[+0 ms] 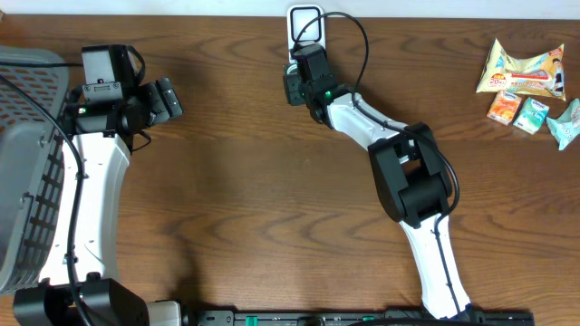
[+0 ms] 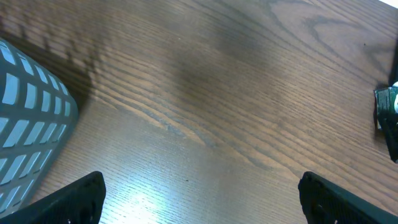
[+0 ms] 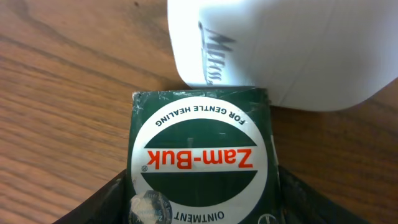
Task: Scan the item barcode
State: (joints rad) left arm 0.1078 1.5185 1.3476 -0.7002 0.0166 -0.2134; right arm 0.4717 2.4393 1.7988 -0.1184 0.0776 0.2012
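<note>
The item is a dark green Zam-Buk ointment box (image 3: 199, 155) with a white oval label. My right gripper (image 3: 202, 208) is shut on it, one finger against each side. The box's far end sits right below the white barcode scanner (image 3: 292, 50). From overhead, the box (image 1: 293, 87) is at the back middle of the table, just under the scanner (image 1: 305, 23), with the right gripper (image 1: 302, 84) on it. No barcode shows on the visible face. My left gripper (image 1: 168, 98) hangs open over bare wood at the left, nothing between its fingers (image 2: 81, 199).
A grey mesh basket (image 1: 27, 172) stands at the left edge, close beside the left arm; its corner (image 2: 31, 124) shows in the left wrist view. Several snack packets (image 1: 526, 77) lie at the back right. A cable loops behind the right wrist.
</note>
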